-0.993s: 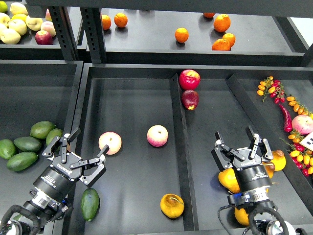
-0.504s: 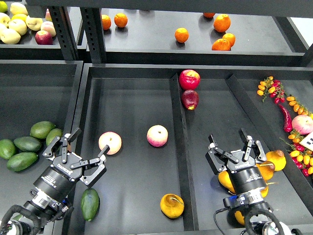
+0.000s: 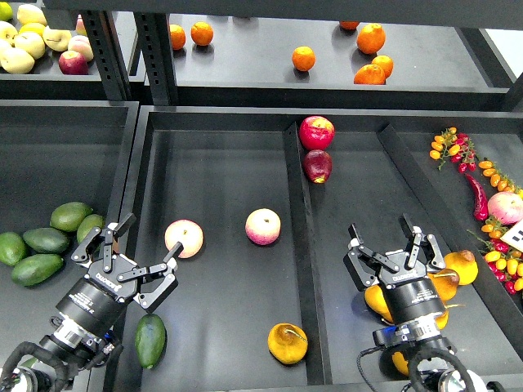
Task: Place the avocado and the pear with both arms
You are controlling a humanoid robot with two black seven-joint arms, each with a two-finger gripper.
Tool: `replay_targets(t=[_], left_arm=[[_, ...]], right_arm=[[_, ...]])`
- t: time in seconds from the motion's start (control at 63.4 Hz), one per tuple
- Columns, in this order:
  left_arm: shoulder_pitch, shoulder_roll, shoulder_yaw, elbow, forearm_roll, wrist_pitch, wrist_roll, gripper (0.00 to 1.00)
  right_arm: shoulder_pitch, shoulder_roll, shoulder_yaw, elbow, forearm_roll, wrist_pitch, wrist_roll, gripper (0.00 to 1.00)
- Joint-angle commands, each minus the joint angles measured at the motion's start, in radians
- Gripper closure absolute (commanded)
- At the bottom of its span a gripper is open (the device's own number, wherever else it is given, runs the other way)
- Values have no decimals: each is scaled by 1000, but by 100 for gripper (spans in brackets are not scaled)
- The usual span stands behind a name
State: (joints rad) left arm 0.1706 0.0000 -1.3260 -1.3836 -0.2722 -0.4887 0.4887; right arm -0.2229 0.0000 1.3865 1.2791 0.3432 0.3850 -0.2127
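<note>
Your left gripper (image 3: 132, 249) is spread wide, empty, avocado (image 3: 150, 340) just below-behind it. Right gripper (image 3: 394, 247) also spread, empty, pear (image 3: 287, 343) off its lower-left.

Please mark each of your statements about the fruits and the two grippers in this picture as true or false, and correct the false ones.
1. The left gripper is open and holds nothing. True.
2. The avocado lies in the same compartment as the pear. True.
3. The right gripper is closed on the pear. False: it is open, and the pear lies apart, left of the divider.
4. The two pink-and-yellow apples touch each other. False: they lie apart.
</note>
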Motion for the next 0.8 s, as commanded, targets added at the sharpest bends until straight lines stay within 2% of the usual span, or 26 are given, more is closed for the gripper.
replay_targets(t=[0.0, 0.378, 0.788], left_arm=[[-3, 0, 2, 1, -1, 0, 0, 0], [-42, 0, 2, 1, 1, 0, 0, 0], [-33, 0, 5, 1, -1, 0, 0, 0]], right_arm=[[-24, 0, -1, 2, 0, 2, -1, 0], [-76, 0, 16, 9, 2, 18, 10, 0], [-95, 0, 20, 11, 2, 57, 10, 0]])
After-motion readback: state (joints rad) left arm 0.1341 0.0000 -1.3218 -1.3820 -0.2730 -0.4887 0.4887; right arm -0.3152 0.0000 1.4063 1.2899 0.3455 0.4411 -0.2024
